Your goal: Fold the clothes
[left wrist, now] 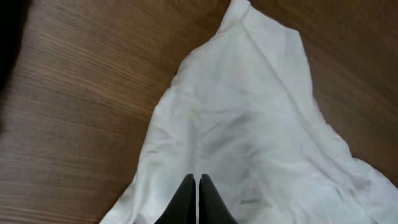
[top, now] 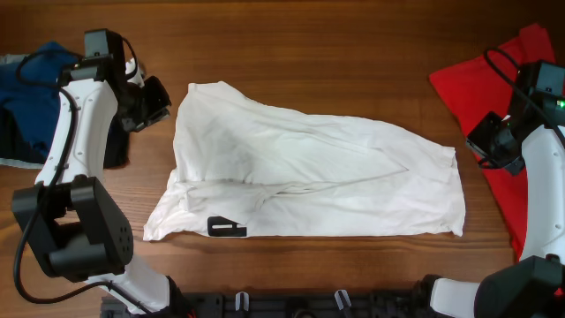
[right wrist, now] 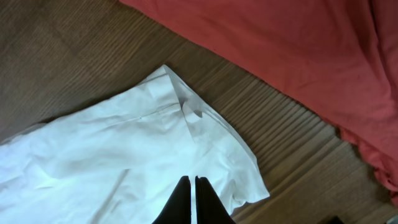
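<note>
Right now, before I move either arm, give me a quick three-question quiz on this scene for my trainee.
1. True or false: the red shirt overlaps the white T-shirt.
2. In the overhead view, the black label sits near the T-shirt's: A) upper right edge, B) lower left edge, C) middle.
3. Fill in: the left gripper and right gripper are both ____.
Key: 1 false, the table shows between them; 2 B; 3 shut, holding nothing.

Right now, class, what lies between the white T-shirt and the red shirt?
Only a bare strip of wooden table, with nothing resting on it. The right wrist view shows it plainly, running between the white T-shirt and the red shirt.
</note>
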